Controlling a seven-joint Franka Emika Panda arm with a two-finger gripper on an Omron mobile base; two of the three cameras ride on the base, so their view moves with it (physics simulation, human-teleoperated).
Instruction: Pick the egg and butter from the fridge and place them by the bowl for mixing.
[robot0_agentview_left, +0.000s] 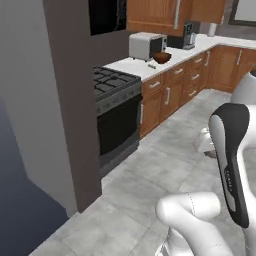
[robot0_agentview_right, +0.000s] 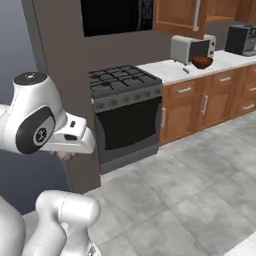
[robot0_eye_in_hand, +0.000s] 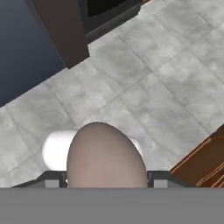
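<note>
Egg (robot0_eye_in_hand: 106, 155) status first: the brownish-grey oval sits between the two dark finger tips of your gripper (robot0_eye_in_hand: 106, 181) in the hand view, large and close to the lens, with the jaws pinching it from either side. Beneath it you see pale grey floor tiles (robot0_eye_in_hand: 144, 87) and a brown wooden cabinet corner (robot0_eye_in_hand: 205, 164) at the right edge.

Your round, dark reddish-brown wooden bowl (robot0_agentview_left: 162, 58) rests on the white countertop (robot0_agentview_left: 131, 66), just in front of a silver toaster oven (robot0_agentview_left: 146, 45) and well apart from the arm. A small thin object lies on the counter near the bowl; you cannot tell what it is. A black gas stove with a dark oven door (robot0_agentview_left: 116, 117) stands between the brown wooden base cabinets (robot0_agentview_left: 172, 92) and a tall grey-brown panel (robot0_agentview_left: 70, 100). A dark coffee machine (robot0_agentview_left: 188, 36) stands further along the counter.
</note>
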